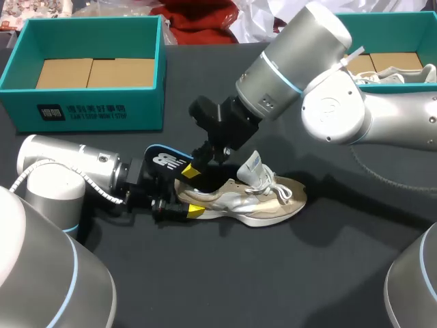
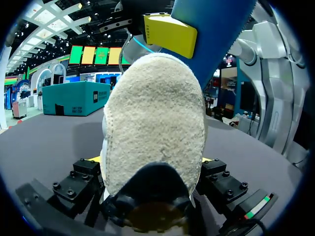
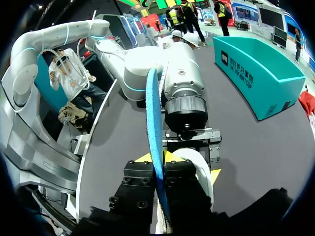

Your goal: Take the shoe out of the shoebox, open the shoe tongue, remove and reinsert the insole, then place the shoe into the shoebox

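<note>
Nearest you, at about 8 o'clock on the dark table (image 1: 273, 273), your left gripper (image 1: 190, 208) is closed on the heel of the shoe (image 1: 256, 198). The left wrist view shows the fleecy heel filling the gap, with a yellow tip pressed to each side. The shoe lies on its sole near the table's middle, heel to 9 o'clock and toe to 3 o'clock, its tongue (image 1: 251, 164) pulled upright and the laces (image 1: 274, 183) loose. Just above the heel, your right gripper (image 1: 192, 171) pinches the insole (image 1: 162, 160) by its edge. The right wrist view shows the blue sheet on edge between the two fingers. The insole slants up from the shoe's collar toward 10 o'clock; you cannot tell whether its front end sits inside the shoe. Expect the insole to be light, thin and floppy: it will likely bend or buckle if pushed from far back, so grip it near the end you feed in and slide it flat along the footbed. The shoe looks light too, with a soft upper that gives under pressure and a firmer sole and heel counter, so the heel is probably the best place to brace it. Farther off, at 11 o'clock, the left shoebox (image 1: 89, 102) stands open, showing a cardboard floor, likely where the shoe goes. At 1 o'clock, the right shoebox (image 1: 396, 31) holds a second shoe (image 1: 410, 72).
</note>
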Robot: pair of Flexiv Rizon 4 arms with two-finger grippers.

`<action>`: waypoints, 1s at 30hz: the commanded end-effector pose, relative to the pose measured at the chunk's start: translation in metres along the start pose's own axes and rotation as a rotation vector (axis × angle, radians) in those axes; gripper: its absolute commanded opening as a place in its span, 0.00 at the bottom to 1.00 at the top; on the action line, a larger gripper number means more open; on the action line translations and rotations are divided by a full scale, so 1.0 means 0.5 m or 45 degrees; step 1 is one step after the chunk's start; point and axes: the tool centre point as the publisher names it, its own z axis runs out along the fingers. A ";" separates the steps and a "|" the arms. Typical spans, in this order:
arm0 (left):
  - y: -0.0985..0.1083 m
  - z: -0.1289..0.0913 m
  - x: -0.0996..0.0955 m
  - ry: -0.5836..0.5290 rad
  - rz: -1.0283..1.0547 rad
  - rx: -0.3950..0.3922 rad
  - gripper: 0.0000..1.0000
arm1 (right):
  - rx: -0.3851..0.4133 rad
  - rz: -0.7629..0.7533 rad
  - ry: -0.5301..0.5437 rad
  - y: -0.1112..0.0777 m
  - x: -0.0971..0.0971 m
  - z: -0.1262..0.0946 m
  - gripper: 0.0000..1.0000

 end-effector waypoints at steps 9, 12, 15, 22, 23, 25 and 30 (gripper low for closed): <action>0.007 0.001 0.001 -0.002 -0.001 -0.001 0.00 | -0.122 -0.154 0.014 0.088 0.029 -0.033 0.00; 0.007 0.001 0.001 -0.002 -0.001 -0.001 0.00 | -0.257 -0.188 0.036 0.133 0.050 -0.086 0.00; 0.007 0.001 0.001 -0.002 -0.001 -0.001 0.00 | -0.328 -0.182 0.040 0.147 0.063 -0.109 0.00; 0.007 0.001 0.001 -0.002 -0.001 -0.001 0.00 | -0.328 -0.182 0.040 0.147 0.063 -0.109 0.00; 0.007 0.001 0.001 -0.002 -0.001 -0.001 0.00 | -0.328 -0.182 0.040 0.147 0.063 -0.109 0.00; 0.007 0.001 0.001 -0.002 -0.001 -0.001 0.00 | -0.328 -0.182 0.040 0.147 0.063 -0.109 0.00; 0.007 0.001 0.001 -0.002 -0.001 -0.001 0.00 | -0.534 -0.331 -0.040 0.207 0.096 -0.193 0.00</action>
